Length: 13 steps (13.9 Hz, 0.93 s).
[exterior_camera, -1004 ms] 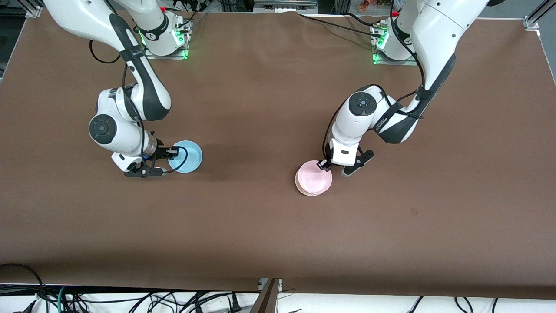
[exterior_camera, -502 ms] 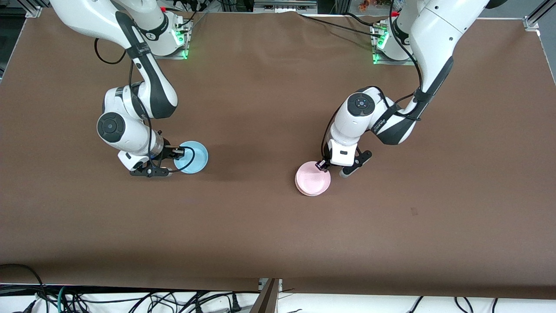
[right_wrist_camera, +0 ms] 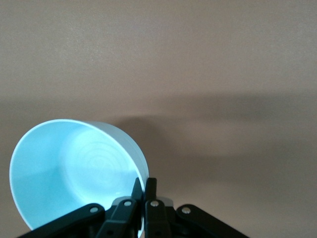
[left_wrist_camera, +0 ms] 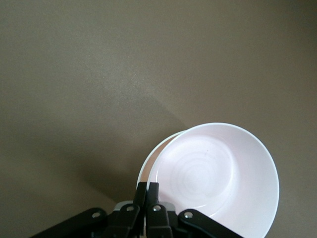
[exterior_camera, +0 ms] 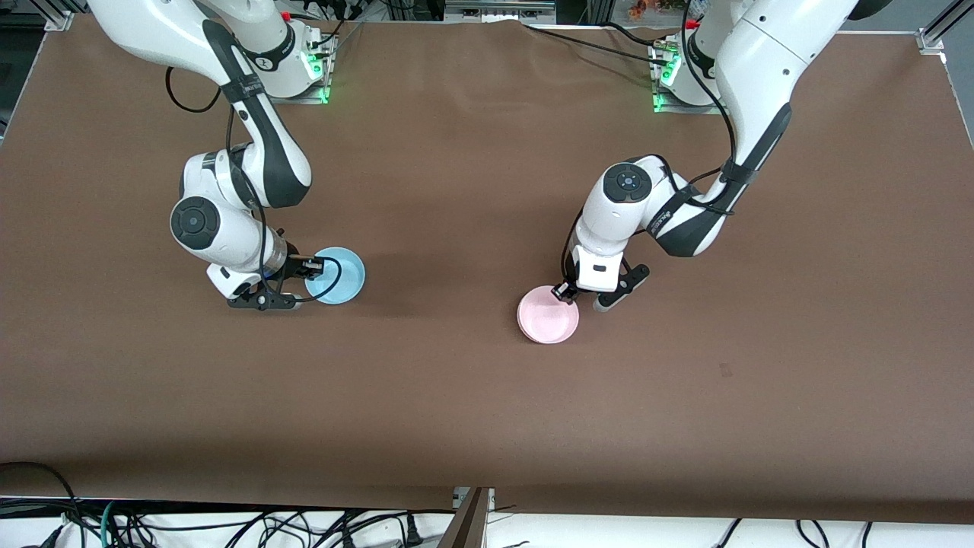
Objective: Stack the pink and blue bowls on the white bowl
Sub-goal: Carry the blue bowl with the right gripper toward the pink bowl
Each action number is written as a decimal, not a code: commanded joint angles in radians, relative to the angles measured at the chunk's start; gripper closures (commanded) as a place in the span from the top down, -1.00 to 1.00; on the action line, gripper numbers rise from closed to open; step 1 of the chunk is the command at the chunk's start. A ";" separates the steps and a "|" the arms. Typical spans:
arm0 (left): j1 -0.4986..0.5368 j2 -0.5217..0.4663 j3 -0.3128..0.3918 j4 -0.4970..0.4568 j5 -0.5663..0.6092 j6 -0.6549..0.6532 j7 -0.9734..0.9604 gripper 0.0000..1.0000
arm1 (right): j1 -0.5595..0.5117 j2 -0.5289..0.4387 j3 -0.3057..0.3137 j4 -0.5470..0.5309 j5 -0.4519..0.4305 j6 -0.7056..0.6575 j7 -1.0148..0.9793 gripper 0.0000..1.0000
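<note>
We see the pink bowl (exterior_camera: 548, 317) nested in the white bowl (left_wrist_camera: 146, 166), whose rim just peeks out beneath it, near the middle of the surface (exterior_camera: 472, 396). The left tool (exterior_camera: 568, 291) pinches the pink rim, arm bent low over it. The blue bowl (exterior_camera: 335, 275) sits toward the right arm's end, its rim clamped by the right tool (exterior_camera: 307, 268). We judge half remains: stacking the blue one.

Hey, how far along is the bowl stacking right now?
Partly done. The pink bowl already sits in the white bowl, whose rim peeks out beneath it; the left pincer is shut on the pink rim. The right pincer is shut on the blue bowl, over the right arm's end of the table. Left: carry blue over, stack it.
</note>
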 commanded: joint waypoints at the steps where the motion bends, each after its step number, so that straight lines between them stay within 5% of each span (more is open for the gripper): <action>1: -0.013 0.012 0.011 0.031 0.033 0.002 -0.036 -0.73 | 0.000 0.003 0.007 0.021 0.011 -0.020 0.019 -1.00; 4: -0.010 0.013 0.013 0.039 0.033 0.002 -0.036 -0.49 | 0.000 0.005 0.008 0.021 0.011 -0.020 0.021 -1.00; 6: -0.008 0.012 0.013 0.039 0.033 0.002 -0.036 -0.50 | 0.000 0.003 0.013 0.021 0.011 -0.020 0.028 -1.00; 8: -0.004 0.009 0.011 0.039 0.033 0.002 -0.036 -0.58 | 0.000 0.005 0.022 0.022 0.011 -0.020 0.047 -1.00; 11: -0.001 0.006 0.013 0.042 0.035 0.000 -0.034 -1.00 | 0.000 0.022 0.068 0.059 0.010 -0.020 0.138 -1.00; 13: -0.004 0.013 0.014 0.042 0.035 0.002 -0.034 -1.00 | 0.000 0.042 0.097 0.088 0.011 -0.020 0.204 -1.00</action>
